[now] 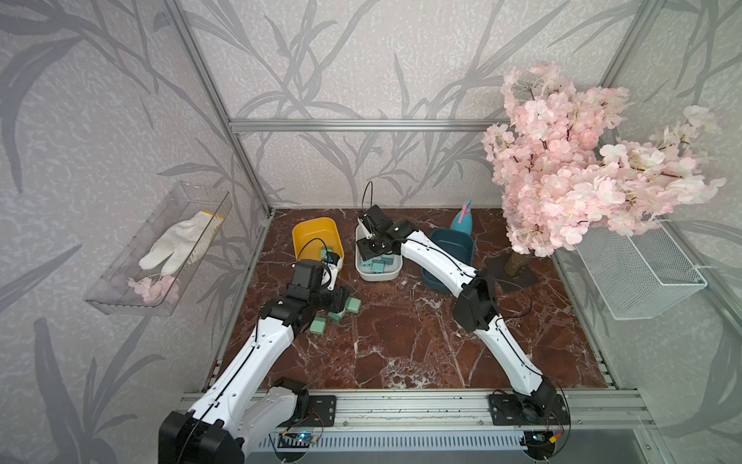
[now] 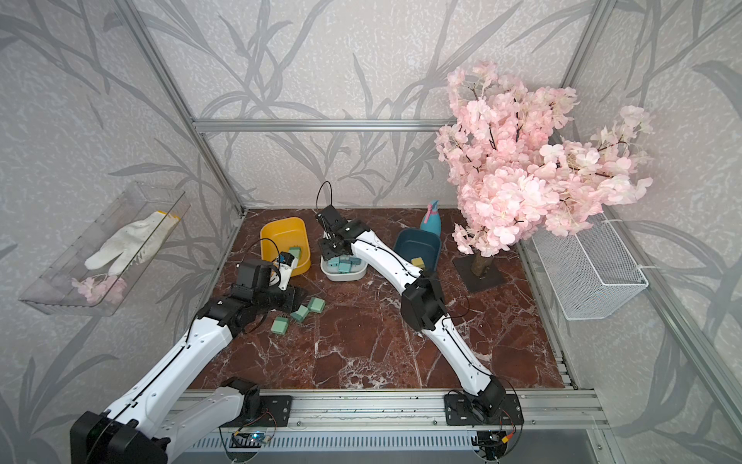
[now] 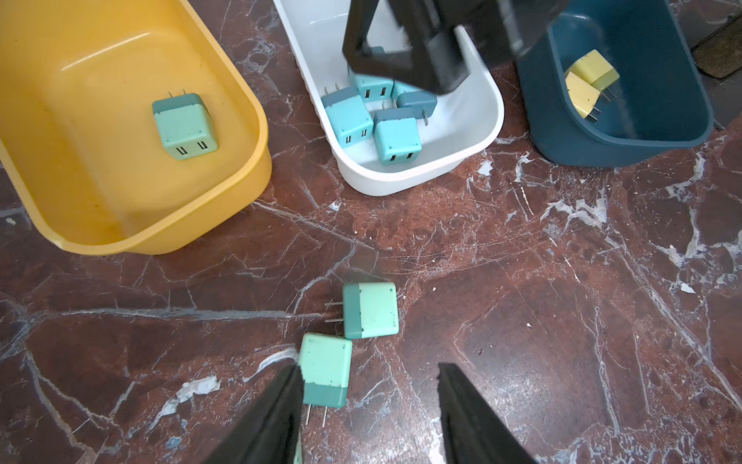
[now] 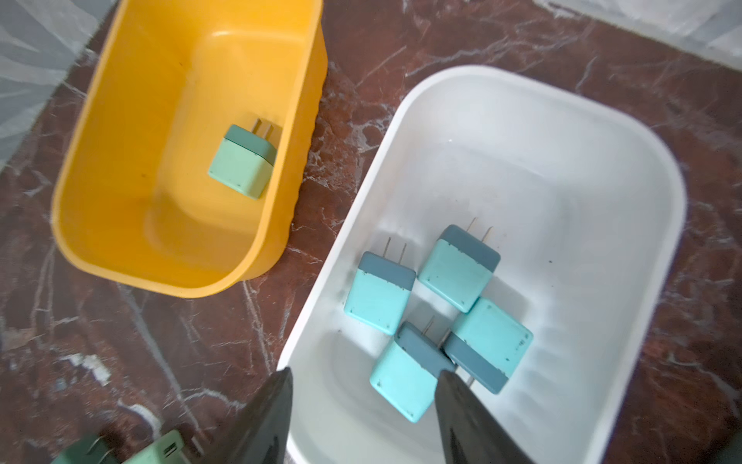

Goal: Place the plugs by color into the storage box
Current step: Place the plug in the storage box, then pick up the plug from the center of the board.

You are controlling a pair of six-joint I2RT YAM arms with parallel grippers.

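Observation:
Three sage green plugs (image 1: 335, 316) lie on the marble table beside my left gripper (image 3: 369, 373). It hovers open above them. Another green plug (image 3: 184, 126) rests in the yellow box (image 1: 317, 229). My right gripper (image 4: 363, 373) hangs open over the white box (image 4: 662, 201), which holds several light blue plugs (image 4: 457, 267). Nothing sits between its fingers. Two yellow plugs (image 3: 588, 80) lie in the dark blue box (image 3: 626, 148).
A pink blossom tree (image 1: 562, 160) stands on a dark base at the back right, with a teal spray bottle (image 1: 463, 223) behind the dark blue box. A white wire basket (image 1: 638, 273) hangs on the right wall, and a clear shelf with a glove (image 1: 180, 245) on the left wall.

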